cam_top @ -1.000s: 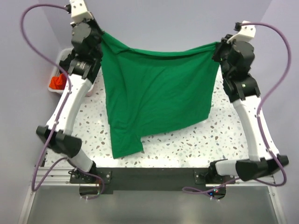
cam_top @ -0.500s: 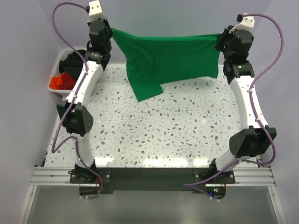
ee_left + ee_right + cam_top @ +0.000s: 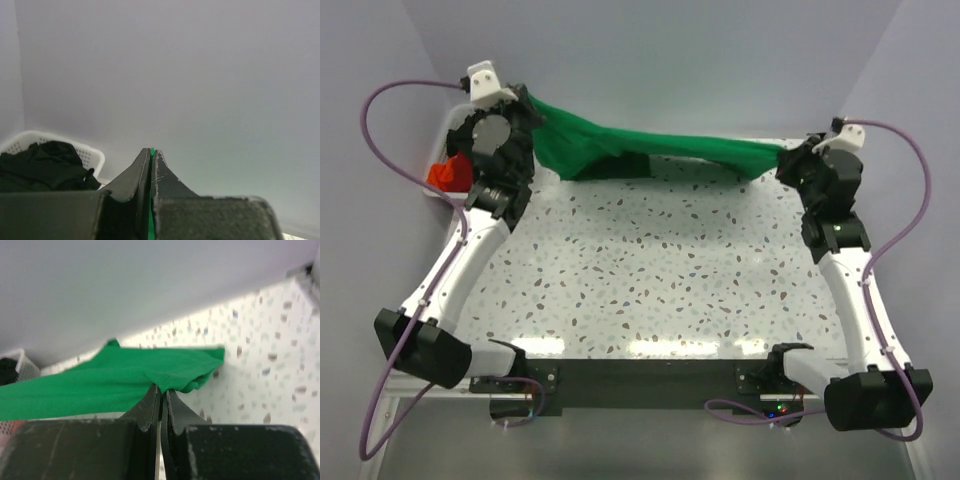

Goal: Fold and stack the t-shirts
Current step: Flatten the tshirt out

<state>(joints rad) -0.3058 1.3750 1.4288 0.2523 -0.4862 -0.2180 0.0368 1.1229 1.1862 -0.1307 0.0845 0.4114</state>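
left fingers (image 3: 146, 162): pinching green shirt (image 3: 590, 145) end | right fingers (image 3: 155, 399): pinching other end | shirt: stretched between them, sagging over worktop (image 3: 660, 260) far edge | black shirt (image 3: 45, 167) in bin (image 3: 92, 152)

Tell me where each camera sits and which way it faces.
Top external: above and behind, looking down at the table; left arm and right arm hold the green t-shirt between them.
Left wrist: faces the back wall; left gripper pinching the shirt, bin lower left.
Right wrist: faces across the table; right gripper pinching the shirt.
Shared: all show the shirt.
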